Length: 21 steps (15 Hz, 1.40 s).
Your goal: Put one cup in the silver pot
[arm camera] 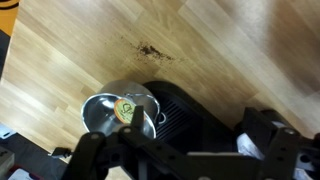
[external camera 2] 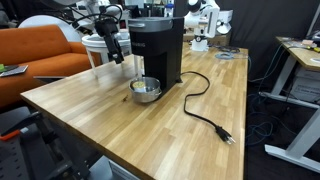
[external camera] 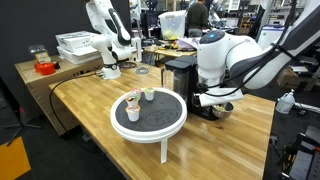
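The silver pot (arm camera: 104,112) stands on the wooden table right against the black coffee machine (external camera 2: 160,45). It also shows in an exterior view (external camera 2: 148,92). The yellow-green cup (arm camera: 127,107) sits inside the pot, and its rim shows in an exterior view (external camera 2: 139,86). My gripper (arm camera: 195,128) hangs beside the pot and the machine's base with its fingers spread wide. It is open and empty, and one finger crosses the edge of the cup in the wrist view. In the first exterior view the gripper (external camera: 212,97) (external camera 2: 117,52) is beside the pot.
A round white side table (external camera: 148,124) holds a few small pale cups (external camera: 149,95). The coffee machine's black cord (external camera 2: 205,110) lies across the table. An orange sofa (external camera 2: 40,55) stands beside it.
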Available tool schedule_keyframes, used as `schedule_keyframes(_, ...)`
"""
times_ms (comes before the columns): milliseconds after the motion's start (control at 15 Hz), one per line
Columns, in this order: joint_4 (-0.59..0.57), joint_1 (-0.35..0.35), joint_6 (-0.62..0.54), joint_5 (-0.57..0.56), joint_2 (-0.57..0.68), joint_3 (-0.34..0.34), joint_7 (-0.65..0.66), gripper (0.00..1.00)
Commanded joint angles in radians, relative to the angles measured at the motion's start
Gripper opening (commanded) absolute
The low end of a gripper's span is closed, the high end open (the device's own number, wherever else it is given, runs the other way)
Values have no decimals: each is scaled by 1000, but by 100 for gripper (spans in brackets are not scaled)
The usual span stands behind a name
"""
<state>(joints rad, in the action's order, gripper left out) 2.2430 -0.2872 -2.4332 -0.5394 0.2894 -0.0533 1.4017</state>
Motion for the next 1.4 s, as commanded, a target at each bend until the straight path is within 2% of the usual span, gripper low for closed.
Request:
schedule_keyframes(0, 58, -7, -70, 103, -66, -55, -46, 100)
schedule_keyframes(267, 153, -20, -146, 308, -165, -157, -146, 100)
schedule_keyframes(467, 236, -28, -148, 482, -269, -211, -243, 100)
schedule_keyframes(933, 397, -43, -43, 732, -533, -226, -440, 100)
schedule_keyframes(1333, 500, -51, 113, 822, -782, -231, -469, 100)
